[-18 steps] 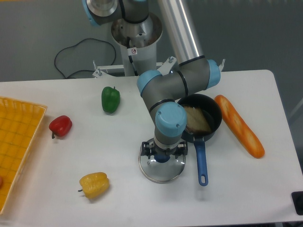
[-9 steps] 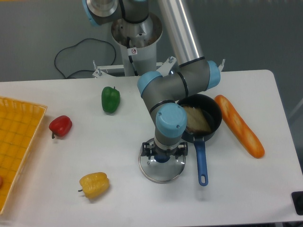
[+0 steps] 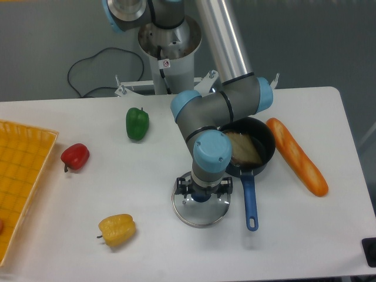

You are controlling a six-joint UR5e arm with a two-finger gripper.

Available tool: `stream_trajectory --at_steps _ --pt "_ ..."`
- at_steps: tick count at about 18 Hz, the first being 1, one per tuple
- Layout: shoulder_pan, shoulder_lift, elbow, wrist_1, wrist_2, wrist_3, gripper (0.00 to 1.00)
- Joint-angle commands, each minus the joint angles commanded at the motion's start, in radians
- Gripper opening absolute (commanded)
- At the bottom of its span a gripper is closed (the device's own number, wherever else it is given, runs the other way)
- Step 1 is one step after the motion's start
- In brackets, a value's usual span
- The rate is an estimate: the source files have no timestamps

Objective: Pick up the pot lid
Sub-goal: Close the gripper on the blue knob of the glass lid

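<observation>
So the arm was right at the grasping step of the lid pickup, with no lift going on yet. The round clear glass pot lid with a dark blue knob [image 3: 202, 215] lay flat on the white table [image 3: 153, 167], just beside the pan, and the two-finger gripper [image 3: 204, 186] was right over it, pointing down. Its fingers were spread, one on each side of the knob, and I couldn't see either one pinching it. Can't tell from this angle if the tips were touching the glass either. To me the next move called for centring on the knob, getting low enough for a decent bite, closing gently and then going straight up. The glass looked slick, so a shallow pinch could've slipped off. As for containers, the round black pan with a blue handle [image 3: 264, 138] sat upright, partly hidden behind the arm, and had a flat brownish piece [image 3: 242, 150] in it; no clue what that was. The handle came down alongside the lid with a gap between them, so I'd have watched for a bump there. Over at the left edge was a yellow-orange basket [image 3: 26, 176], cut off by the view, with a bit of something reddish [image 3: 1, 226] in it.
</observation>
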Motion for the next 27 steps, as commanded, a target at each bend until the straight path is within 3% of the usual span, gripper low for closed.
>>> stream_trajectory --at_steps 16,27 --pt "-0.002 0.0 0.0 -0.002 0.0 0.003 0.57" --pt "-0.002 0.005 0.0 -0.002 0.002 0.006 0.42"
